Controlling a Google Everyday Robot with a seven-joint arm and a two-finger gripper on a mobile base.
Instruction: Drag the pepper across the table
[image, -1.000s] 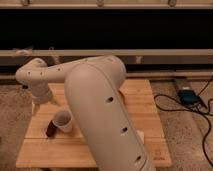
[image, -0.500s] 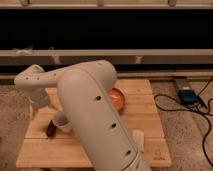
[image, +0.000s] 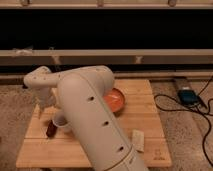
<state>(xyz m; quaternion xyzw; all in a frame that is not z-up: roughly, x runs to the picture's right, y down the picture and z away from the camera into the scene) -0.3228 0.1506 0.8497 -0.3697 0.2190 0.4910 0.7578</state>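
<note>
The robot's 1 white arm (image: 95, 117) is filling the middle of the view, rising from the bottom edge, bending over the left half of the worktop (image: 145, 122) and reaching out to the left before turning downward. The worktop, made of light wooden planks, is standing on a speckled floor (image: 15, 112) and is carrying the bowl, the cup, the pepper and the white flat piece. An orange bowl (image: 116, 100) is sitting near the middle of the worktop, towards its far edge, with the arm covering its left part. A blue box (image: 187, 95) is lying on the floor to the right, well apart from the worktop. A white flat piece (image: 137, 140) is lying near the front right of the worktop, just beside the arm. A white cup (image: 61, 120) is standing upright on the left part, close against the arm. The end effector (image: 44, 106) is hanging over the left side of the worktop, to the upper left of the cup and above the pepper; it is open. The pepper (image: 50, 129), small and dark red-brown, is lying on the worktop just to the lower left of the cup, near the left edge.
</note>
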